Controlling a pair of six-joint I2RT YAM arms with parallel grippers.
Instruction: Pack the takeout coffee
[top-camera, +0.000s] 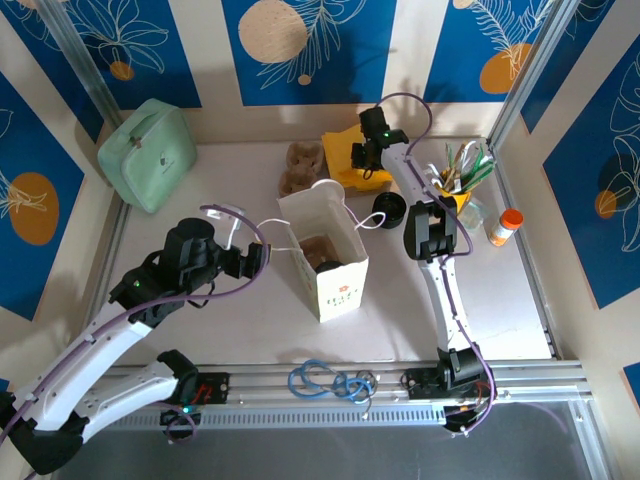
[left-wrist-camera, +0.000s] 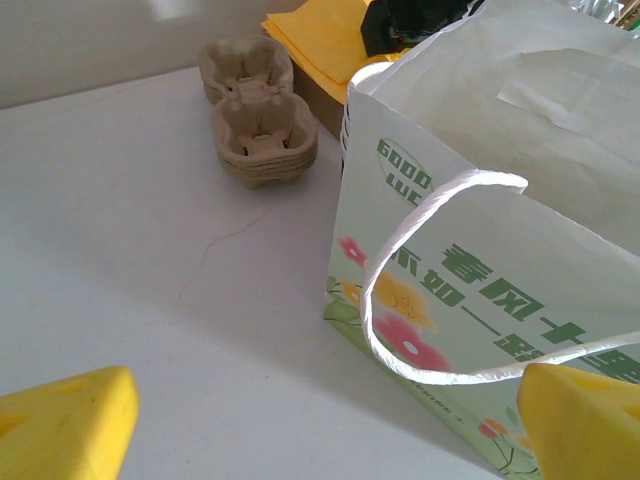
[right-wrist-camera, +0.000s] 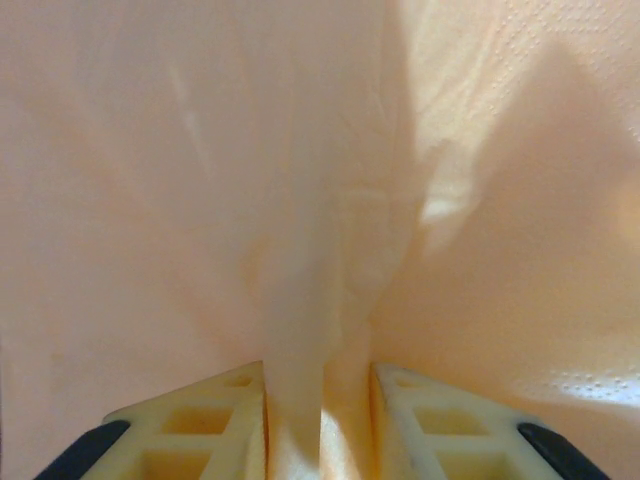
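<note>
The white paper bag (top-camera: 330, 262) with flower print stands open in the middle of the table. Inside it lies a brown cardboard carrier (top-camera: 322, 248), with a black round lid (top-camera: 331, 266) at its near edge; any cup body under that lid is hidden. My left gripper (top-camera: 258, 258) is open just left of the bag (left-wrist-camera: 480, 230). The bag's white cord handle (left-wrist-camera: 400, 250) loops in front of my left gripper (left-wrist-camera: 325, 420), between its yellow fingers. At the back, my right gripper (top-camera: 362, 160) is closing on a fold of yellow napkin (right-wrist-camera: 320, 250), which is not yet pinched between its fingers (right-wrist-camera: 230, 410).
A stack of cardboard cup carriers (top-camera: 300, 168) (left-wrist-camera: 255, 130) sits behind the bag, next to the yellow napkin pile (top-camera: 345, 150). A black lid (top-camera: 388, 208), a utensil holder (top-camera: 462, 172) and an orange-capped bottle (top-camera: 506, 226) stand to the right. A mint case (top-camera: 148, 152) leans at the back left.
</note>
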